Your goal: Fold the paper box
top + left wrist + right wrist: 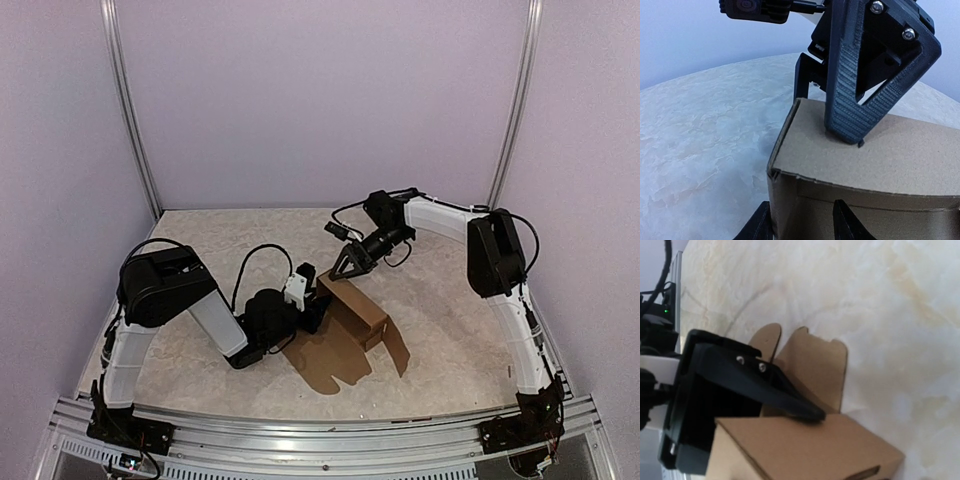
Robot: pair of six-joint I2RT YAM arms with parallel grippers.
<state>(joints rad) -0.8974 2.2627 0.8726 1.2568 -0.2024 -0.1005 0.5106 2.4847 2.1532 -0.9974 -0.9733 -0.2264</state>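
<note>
The paper box [358, 312] stands mid-table as a brown cardboard block, with flat flaps [328, 362] spread on the table in front of it. My left gripper [314, 300] is at its left end. In the left wrist view its fingertips [760, 225] stand apart around the box's corner [782, 200]. My right gripper [348, 266] comes from behind. One ribbed finger [855, 100] presses its tip on the box's top panel [900, 155], while the other reaches down past the far edge. The right wrist view shows that finger [790, 400] on the panel [805, 450] and rounded tabs [816, 365] beyond.
Aluminium rails [330, 425] run along the table's near edge, with both arm bases bolted there. Upright posts [130, 110] and pale walls close in the sides and back. Black cables [262, 262] loop above the left arm.
</note>
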